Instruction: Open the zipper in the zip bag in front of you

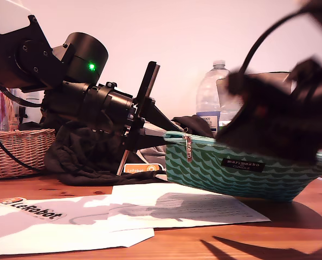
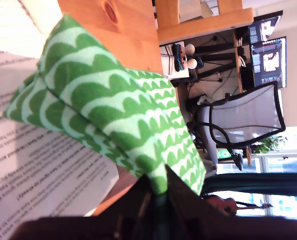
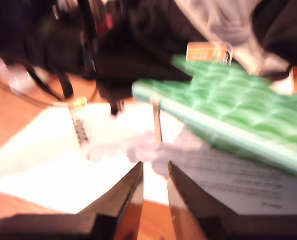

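my first gripper (image 2: 157,192) clamped on end of zip bag (image 1: 242,170), at exterior view's left. bag lifted at that end, over printed paper (image 1: 188,206) on wooden table (image 1: 291,230). zipper (image 1: 188,147) pull tab dangles near clamped end. my second gripper (image 3: 155,175) blurred, jaws narrow gap, empty, above paper near tab.

I count one zip bag (image 1: 242,170) with one zipper (image 1: 196,139) and one silver pull tab (image 1: 188,148). Two arms are in the exterior view. Behind the bag I count one water bottle (image 1: 212,95) and one wicker basket (image 1: 17,151), and in front of it two white paper sheets (image 1: 188,203) on the desk (image 1: 291,227).
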### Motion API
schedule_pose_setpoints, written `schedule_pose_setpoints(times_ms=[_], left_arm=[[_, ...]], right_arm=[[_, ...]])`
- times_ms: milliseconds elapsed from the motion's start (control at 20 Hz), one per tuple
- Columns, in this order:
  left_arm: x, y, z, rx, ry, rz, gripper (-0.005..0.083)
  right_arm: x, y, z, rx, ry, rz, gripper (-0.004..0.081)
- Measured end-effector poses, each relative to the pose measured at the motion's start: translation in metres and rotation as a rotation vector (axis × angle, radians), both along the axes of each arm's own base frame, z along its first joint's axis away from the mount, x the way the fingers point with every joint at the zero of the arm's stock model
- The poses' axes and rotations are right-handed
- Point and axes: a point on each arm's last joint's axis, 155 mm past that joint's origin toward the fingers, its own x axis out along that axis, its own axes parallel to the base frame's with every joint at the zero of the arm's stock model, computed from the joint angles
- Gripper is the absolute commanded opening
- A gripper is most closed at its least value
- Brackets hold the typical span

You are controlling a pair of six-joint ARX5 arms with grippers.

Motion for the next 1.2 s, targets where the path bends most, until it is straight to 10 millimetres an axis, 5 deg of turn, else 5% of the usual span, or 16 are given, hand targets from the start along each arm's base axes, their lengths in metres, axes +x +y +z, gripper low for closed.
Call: schedule_pose_setpoints(times_ms=[250, 700, 1050, 1200], left_arm=[[-0.002, -0.001, 0.001, -0.004, 0.003, -0.010, -0.0019], [-0.002, 0.000, 0.001, -0.006, 0.003, -0.013, -0.0019], [-0.001, 0.001, 0.001, -0.006, 0.003, -0.010, -0.0019], [-0.001, 0.001, 0.001, -0.006, 0.003, -0.010, -0.0019]], right_arm=[[0.014, 0.037, 0.000, 0.003, 0.026, 0.054, 0.0247], [0.036, 0.015, -0.016, -0.023, 0.076, -0.015, 0.0250], [0.038, 0.022, -0.001, 0.037, 0.043, 0.019, 0.0241], [0.037, 0.023, -0.001, 0.038, 0.045, 0.028, 0.0135]])
